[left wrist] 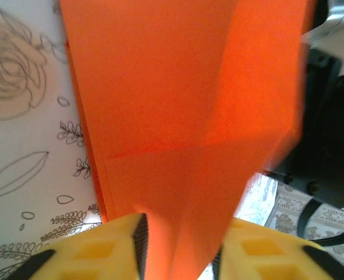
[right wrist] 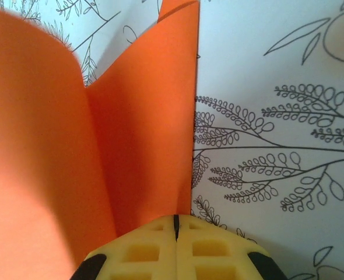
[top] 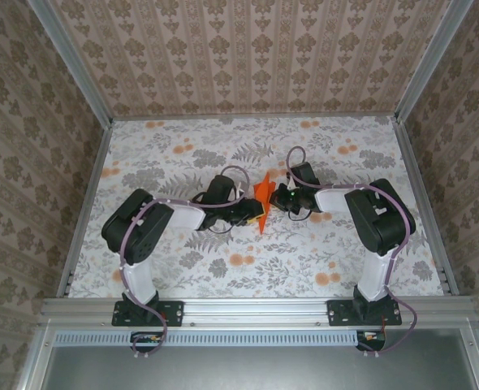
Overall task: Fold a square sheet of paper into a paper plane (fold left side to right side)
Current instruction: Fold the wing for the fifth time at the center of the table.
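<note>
The right claw (right wrist: 175,224) is pinched shut on the square sheet of paper (right wrist: 143,134), which stands up right in front of it. The left claw (left wrist: 178,242) is partly open, with the paper between its fingers (left wrist: 113,248).

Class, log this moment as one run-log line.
left tool: open around paper | right tool: shut on paper | paper: creased, between both tools

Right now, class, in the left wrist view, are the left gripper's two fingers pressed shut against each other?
No: on the left gripper, the yellow fingers stand apart, with the orange paper between them.
</note>
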Tool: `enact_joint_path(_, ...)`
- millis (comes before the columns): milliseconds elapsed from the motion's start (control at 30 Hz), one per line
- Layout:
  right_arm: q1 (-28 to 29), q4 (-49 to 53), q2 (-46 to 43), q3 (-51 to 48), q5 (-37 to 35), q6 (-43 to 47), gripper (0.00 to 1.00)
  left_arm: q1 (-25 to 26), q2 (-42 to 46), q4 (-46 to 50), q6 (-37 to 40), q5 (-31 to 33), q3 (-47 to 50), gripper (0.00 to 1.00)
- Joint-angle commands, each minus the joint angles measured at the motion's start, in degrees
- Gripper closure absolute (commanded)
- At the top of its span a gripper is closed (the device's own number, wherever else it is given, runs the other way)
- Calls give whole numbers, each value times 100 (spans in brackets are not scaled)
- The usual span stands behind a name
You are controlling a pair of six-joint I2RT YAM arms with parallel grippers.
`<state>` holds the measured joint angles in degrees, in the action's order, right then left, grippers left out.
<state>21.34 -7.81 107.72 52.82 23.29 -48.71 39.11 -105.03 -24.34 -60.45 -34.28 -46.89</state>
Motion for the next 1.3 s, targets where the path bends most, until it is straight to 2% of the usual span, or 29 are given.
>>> enact_joint_path(0, 70, 614, 258, -12, -285, 138, 99, -144, 380, 348, 436, -112, -142, 60)
enact_joint_path(167, 81, 667, 242, 17, -307, 160, 99, -270, 410, 564, 749, -219, -313, 47)
enact_joint_path(267, 90, 679, 240, 23, -311, 177, 99, -290, 314, 648, 908, -429, -488, 43)
enact_joint_path(467, 103, 709, 233, 45, -316, 191, 99, -157, 253, 981, 1329, -502, -784, 40)
enact_joint_path(733, 117, 757, 224, 74, -316, 228, 99, 11, 118, 1995, 2066, 14, -1344, 40)
enact_joint_path(867, 127, 781, 225, 89, -323, 235, 99, -5, -8, 2269, 2249, 217, -1533, 48)
enact_joint_path(1133, 144, 897, 234, 137, -351, 320, 100, -96, -236, 2344, 2602, 153, -1798, 73)
enact_joint_path(1267, 151, 1017, 243, 185, -369, 392, 100, -192, -272, 2295, 2815, 80, -1873, 89)
